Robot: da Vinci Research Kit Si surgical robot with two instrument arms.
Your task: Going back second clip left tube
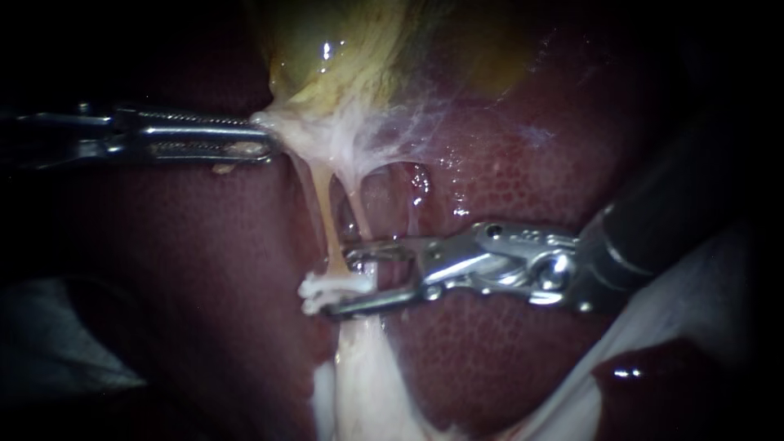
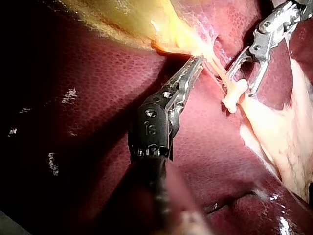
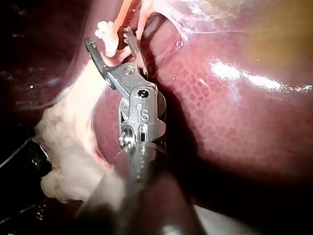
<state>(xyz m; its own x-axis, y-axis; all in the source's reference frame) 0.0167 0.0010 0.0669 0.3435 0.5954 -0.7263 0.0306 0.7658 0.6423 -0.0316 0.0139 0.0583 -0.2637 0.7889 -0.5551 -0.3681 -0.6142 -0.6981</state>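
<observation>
My left instrument (image 1: 263, 135) comes in from the left, its jaws shut on the pale tissue at the neck of the yellow-green gallbladder (image 1: 359, 49) and holding it taut; the left wrist view shows the same hold (image 2: 198, 61). Two thin tubes run down from there: the yellowish left tube (image 1: 327, 220) and a paler right tube (image 1: 357, 204). Two white clips sit side by side across the left tube's lower end. My right instrument (image 1: 339, 280) has open jaws, one on each side of those clips (image 3: 108, 41), with a gap between jaws and clips.
Dark red liver (image 1: 506, 163) lies all around the tubes. A band of white fatty tissue (image 1: 367, 384) runs down below the clips. Pale fatty tissue shows under my right instrument's shaft.
</observation>
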